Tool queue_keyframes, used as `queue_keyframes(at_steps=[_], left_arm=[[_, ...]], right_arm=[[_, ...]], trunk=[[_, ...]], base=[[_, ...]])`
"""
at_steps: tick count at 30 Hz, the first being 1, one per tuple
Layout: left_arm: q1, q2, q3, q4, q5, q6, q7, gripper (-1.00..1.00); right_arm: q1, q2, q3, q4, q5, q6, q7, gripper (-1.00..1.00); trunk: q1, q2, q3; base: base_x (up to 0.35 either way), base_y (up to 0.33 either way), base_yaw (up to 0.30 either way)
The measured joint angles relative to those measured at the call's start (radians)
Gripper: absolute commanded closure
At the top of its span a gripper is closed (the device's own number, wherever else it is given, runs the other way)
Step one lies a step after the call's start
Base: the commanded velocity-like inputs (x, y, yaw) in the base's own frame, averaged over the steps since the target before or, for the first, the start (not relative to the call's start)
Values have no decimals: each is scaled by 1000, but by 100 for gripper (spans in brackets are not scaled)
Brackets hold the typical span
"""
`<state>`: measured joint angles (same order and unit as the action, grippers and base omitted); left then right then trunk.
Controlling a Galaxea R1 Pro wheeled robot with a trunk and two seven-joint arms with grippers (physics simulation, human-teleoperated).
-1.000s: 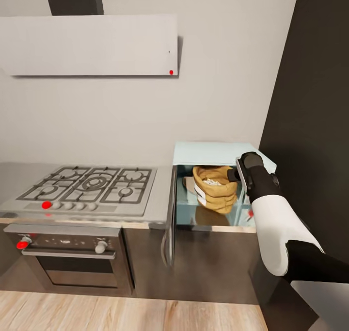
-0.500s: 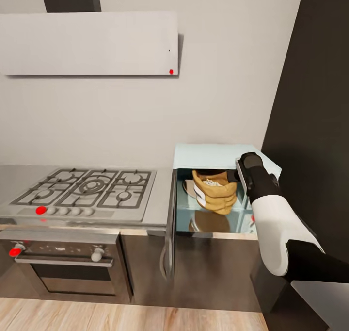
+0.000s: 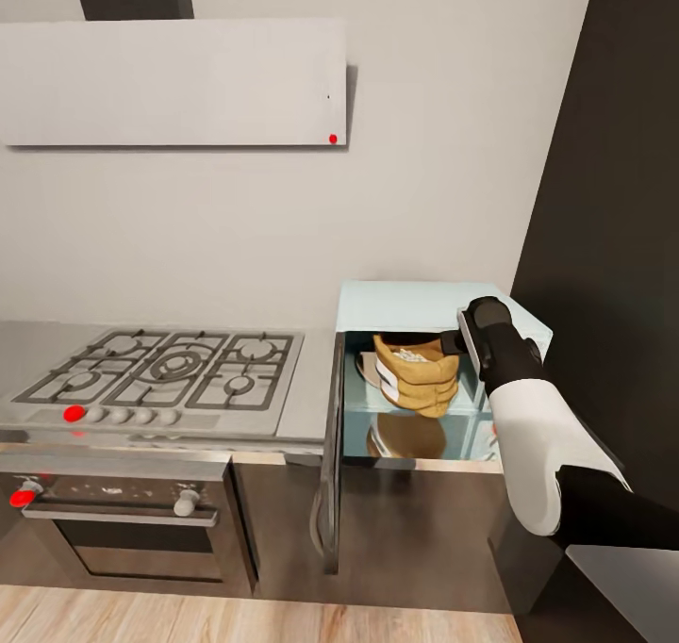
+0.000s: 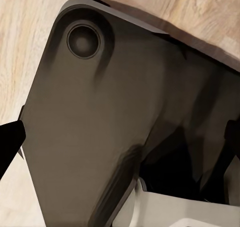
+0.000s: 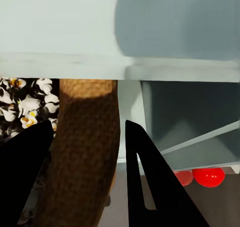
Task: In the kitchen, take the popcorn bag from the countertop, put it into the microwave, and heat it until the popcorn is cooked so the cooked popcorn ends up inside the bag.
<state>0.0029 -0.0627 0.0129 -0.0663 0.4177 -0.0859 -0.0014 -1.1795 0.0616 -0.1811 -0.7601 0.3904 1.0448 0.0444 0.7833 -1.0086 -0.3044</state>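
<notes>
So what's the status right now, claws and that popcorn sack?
Right claw shut on popcorn bag, held inside open microwave. Left claw state unclear. Door open, nothing blocking.

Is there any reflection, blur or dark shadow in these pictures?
Head view: the microwave floor mirrors the popcorn bag; the picture is sharp. Right wrist view: the fingers are black silhouettes and the popcorn looks crisp. Left wrist view: dark, softly blurred robot bodywork.
</notes>
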Motion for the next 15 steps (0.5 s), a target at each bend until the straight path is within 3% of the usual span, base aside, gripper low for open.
queue_keyframes(at_steps=[8,15], left_arm=[[0,0,0,0,0,0,0,-100],[0,0,-1,0,-2,0,-5,-100]], right_arm=[[0,0,1,0,0,0,0,100],[0,0,0,8,-13,0,0,100]], trunk=[[0,0,0],[0,0,0]], base=[[6,0,0],[154,0,0]])
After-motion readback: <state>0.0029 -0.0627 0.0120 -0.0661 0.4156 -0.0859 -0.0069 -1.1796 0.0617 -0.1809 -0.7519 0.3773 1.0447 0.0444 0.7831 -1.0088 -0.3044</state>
